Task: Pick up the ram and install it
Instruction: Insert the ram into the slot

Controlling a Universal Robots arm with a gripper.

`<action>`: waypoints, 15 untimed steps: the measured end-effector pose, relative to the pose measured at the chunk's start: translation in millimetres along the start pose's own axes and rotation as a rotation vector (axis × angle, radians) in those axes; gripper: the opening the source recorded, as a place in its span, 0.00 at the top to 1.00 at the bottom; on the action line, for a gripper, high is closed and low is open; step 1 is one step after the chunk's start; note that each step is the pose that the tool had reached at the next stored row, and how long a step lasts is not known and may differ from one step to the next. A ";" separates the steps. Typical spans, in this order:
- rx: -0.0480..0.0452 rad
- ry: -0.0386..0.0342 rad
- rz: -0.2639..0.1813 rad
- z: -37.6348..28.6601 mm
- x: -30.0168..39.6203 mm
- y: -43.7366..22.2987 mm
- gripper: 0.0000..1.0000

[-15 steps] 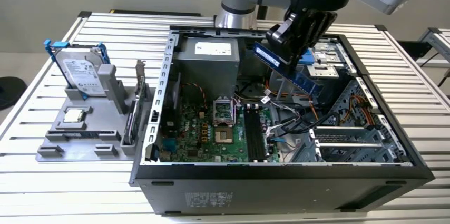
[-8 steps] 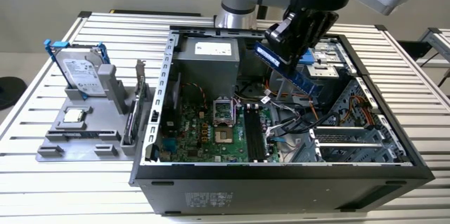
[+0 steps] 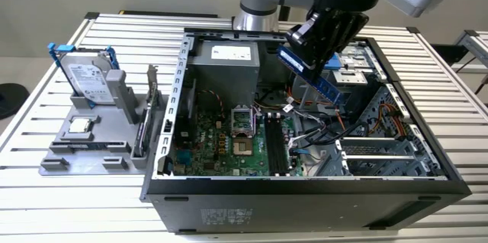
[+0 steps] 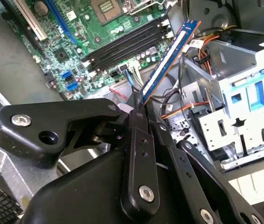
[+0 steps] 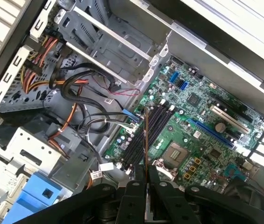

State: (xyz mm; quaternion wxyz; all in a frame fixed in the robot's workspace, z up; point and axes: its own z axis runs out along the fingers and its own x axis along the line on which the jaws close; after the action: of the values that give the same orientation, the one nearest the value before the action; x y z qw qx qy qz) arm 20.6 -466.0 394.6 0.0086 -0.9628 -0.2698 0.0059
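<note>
The ram (image 3: 314,77) is a narrow blue stick with a pale label strip. It hangs tilted in the air over the open computer case (image 3: 305,188), above the cables beside the motherboard (image 3: 221,143). My gripper (image 3: 307,53) is shut on its middle. In the second wrist view the ram (image 4: 169,58) juts out from the gripper (image 4: 139,109) toward the black memory slots (image 4: 127,44). The first wrist view shows the ram (image 5: 146,140) edge-on, rising from the gripper (image 5: 146,184) and at an angle to the memory slots (image 5: 139,140). These slots (image 3: 276,146) lie below and to the exterior view's left of the stick.
A grey fixture (image 3: 91,146) at the exterior view's left holds a hard drive in a blue frame (image 3: 88,80), a square silver chip (image 3: 82,126) and an upright card (image 3: 148,111). Loose cables (image 3: 320,131), a power supply (image 3: 228,60) and drive cages (image 3: 381,151) crowd the case.
</note>
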 end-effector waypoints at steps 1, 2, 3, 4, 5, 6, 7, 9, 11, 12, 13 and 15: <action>0.0000 0.0001 0.006 0.0 0.0 0.0 1.00; 0.0000 0.0003 0.012 0.0 0.0 0.0 1.00; 0.0001 0.0003 0.018 0.0 0.0 0.0 1.00; 0.0001 0.0005 0.024 0.0 0.0 0.0 1.00; 0.0001 0.0006 0.030 0.0 0.0 0.0 1.00; 0.0002 0.0006 0.036 0.0 0.0 0.0 1.00; 0.0002 0.0008 0.042 0.0 0.0 0.0 1.00; 0.0002 0.0010 0.054 -0.1 0.0 0.0 1.00; 0.0004 0.0013 0.066 0.0 0.0 0.0 1.00; 0.0004 0.0014 0.071 0.0 0.0 0.0 1.00; 0.0005 0.0015 0.077 0.0 0.0 0.0 1.00; 0.0005 0.0018 0.090 0.0 0.0 0.0 1.00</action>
State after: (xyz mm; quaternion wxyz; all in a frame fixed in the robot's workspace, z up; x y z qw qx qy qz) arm 20.6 -466.0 394.6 0.0088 -0.9740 -0.2265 0.0055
